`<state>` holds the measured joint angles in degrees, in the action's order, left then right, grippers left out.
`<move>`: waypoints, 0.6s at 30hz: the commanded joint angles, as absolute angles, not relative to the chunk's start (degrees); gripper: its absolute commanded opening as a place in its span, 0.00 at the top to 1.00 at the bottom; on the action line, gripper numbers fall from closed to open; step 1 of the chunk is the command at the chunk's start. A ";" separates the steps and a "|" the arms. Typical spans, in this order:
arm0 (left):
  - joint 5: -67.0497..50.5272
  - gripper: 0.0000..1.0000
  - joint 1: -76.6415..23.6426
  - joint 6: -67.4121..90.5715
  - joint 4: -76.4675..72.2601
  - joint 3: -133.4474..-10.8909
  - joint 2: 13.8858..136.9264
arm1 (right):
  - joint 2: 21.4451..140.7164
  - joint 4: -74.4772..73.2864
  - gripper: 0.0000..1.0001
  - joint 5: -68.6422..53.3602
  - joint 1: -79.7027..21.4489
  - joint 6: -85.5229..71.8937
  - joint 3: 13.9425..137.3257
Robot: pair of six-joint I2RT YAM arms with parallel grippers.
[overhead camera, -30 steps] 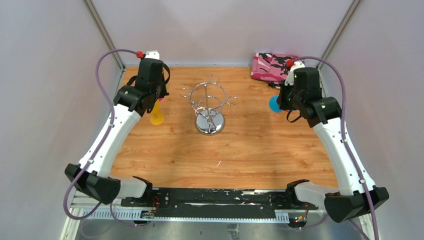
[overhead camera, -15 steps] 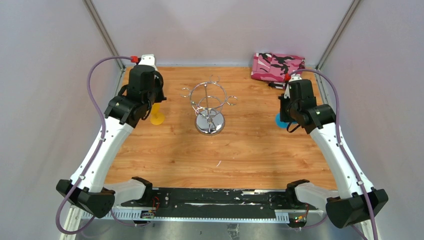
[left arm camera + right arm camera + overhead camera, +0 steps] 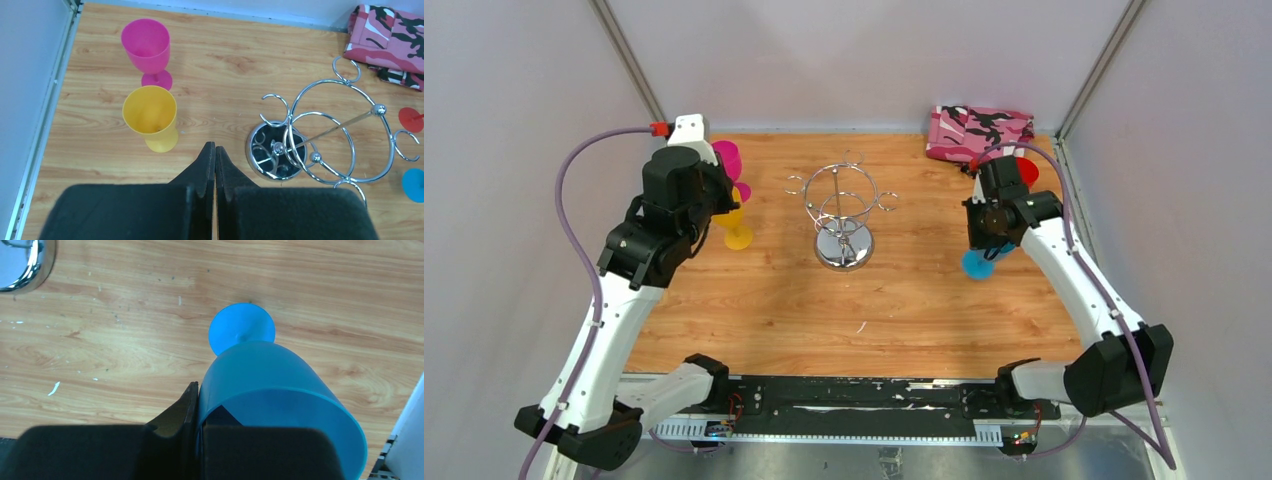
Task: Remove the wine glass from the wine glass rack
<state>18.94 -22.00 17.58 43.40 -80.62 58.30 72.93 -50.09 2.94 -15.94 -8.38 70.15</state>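
You see in the right wrist view that the right gripper (image 3: 197, 390) pinches the blue wine glass (image 3: 260, 375) by its rim, right of the wine glass rack (image 3: 843, 247) at table centre; on the left gripper (image 3: 215, 150) the jaws are pressed together.

My overhead camera sits above and behind the two arm bases. It looks down and forward across the whole counter (image 3: 754, 310) to the far wall, and it is my wide, distant view. The left wrist camera hangs fairly high and gazes down past the left fingers (image 3: 205, 167) at the counter's left and middle, with the wine glass rack (image 3: 320, 145) on its right side. The right wrist camera sits low over the boards and looks along the right fingers (image 3: 181, 412), with the blue wine glass (image 3: 260, 385) filling much of the frame. All three views share the rack, though the right wrist catches only its base edge, in the top-left corner.
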 commanded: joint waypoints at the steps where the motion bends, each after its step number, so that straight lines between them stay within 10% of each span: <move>1: 17.84 1.00 -22.41 17.50 43.11 -79.78 58.63 | 76.79 -48.91 1.00 -2.43 -17.01 -8.22 74.32; 18: 27.61 1.00 -22.81 16.67 43.18 -80.57 59.63 | 111.52 -54.52 1.00 -4.28 -19.34 -3.35 111.21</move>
